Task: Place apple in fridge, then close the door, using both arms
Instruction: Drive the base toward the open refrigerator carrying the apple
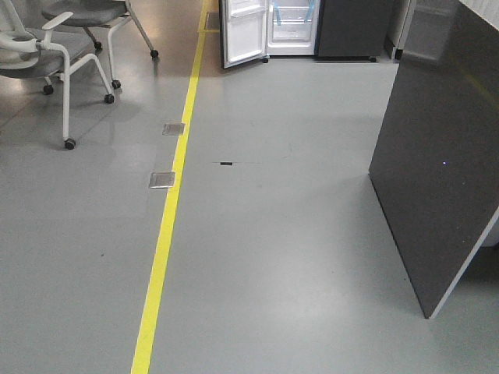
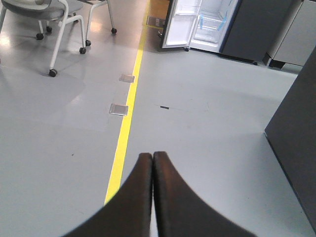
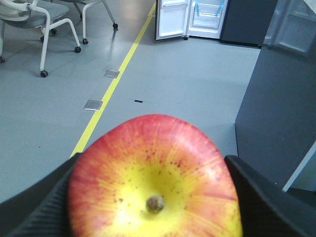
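Far across the grey floor the fridge stands open; right tool pinches the apple, left tool is pressed together; placing and closing remain.

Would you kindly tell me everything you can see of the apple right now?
The apple is round and smooth-skinned, red on its shoulders and fading to yellow around the dimple, with fine red streaks, dark speckles and a short brown stub in the dimple. It looks whole. Its dimple end faces the right wrist camera. The right gripper clamps it, with dark ribbed fingers pressing its two sides. It hangs above the grey floor, far from the open fridge.
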You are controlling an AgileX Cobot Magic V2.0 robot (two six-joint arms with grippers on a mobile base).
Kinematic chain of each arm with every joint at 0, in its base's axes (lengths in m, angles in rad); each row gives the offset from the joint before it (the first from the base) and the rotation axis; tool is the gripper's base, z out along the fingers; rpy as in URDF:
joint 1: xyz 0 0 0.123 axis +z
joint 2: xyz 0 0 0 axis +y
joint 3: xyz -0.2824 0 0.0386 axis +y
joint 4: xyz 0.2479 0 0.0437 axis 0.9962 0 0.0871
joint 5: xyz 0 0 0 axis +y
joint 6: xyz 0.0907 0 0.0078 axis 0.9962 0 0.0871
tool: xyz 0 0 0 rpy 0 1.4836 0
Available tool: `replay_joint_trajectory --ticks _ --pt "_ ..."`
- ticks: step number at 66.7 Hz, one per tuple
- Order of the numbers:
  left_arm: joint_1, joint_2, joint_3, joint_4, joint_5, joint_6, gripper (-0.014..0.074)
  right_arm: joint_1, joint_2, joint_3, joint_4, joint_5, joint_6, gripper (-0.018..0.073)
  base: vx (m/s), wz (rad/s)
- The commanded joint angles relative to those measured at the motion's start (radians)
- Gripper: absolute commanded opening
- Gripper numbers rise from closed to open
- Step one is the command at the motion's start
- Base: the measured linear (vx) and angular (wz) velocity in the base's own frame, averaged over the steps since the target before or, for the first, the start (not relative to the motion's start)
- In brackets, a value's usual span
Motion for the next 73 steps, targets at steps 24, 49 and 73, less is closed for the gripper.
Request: replay_joint_trajectory --ticks 24,49,73 --pt "-0.002 -0.016 0.018 0.000 -0.077 0.000 -0.0006 0.002 0.007 -0.023 0.010 -0.089 0.002 0.0173 0.10 0.00" --pt "-0.002 -0.016 0.018 0.000 -0.077 0.000 -0.0006 0.002 0.007 -0.023 0.010 -0.090 0.002 0.0173 0.09 0.04" --pt "-0.002 -0.016 0.018 0.000 -0.077 0.000 -0.0006 0.002 0.007 -0.023 0.010 -0.086 0.002 0.0173 0.10 0.06"
